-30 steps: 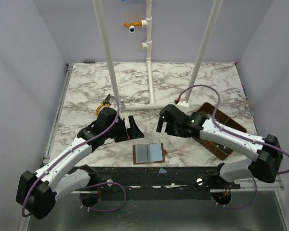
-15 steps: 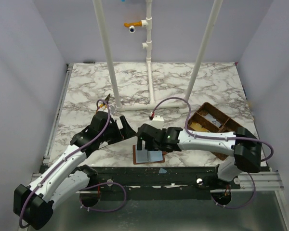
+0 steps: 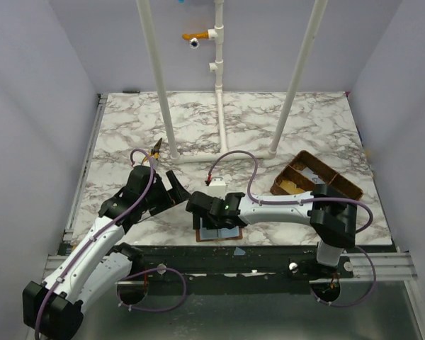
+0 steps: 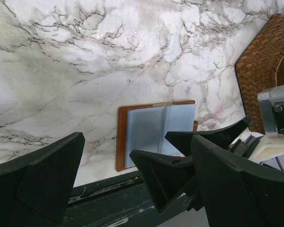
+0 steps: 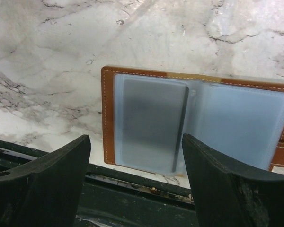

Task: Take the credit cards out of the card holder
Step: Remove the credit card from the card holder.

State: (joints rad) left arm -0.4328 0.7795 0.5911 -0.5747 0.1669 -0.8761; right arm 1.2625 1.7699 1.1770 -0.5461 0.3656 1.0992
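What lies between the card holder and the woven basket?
Bare marble tabletop only, from card holder to basket, in the left wrist view. In the top view the right arm crosses above.

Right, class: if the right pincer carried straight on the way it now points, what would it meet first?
The open card holder on the table, probably the half holding a dark card. The right pincer hangs over it, open; its height is unclear.

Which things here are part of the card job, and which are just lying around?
Job: open card holder, dark card in one pocket, right pincer over it.
Lying about: woven basket, white pipe frame.
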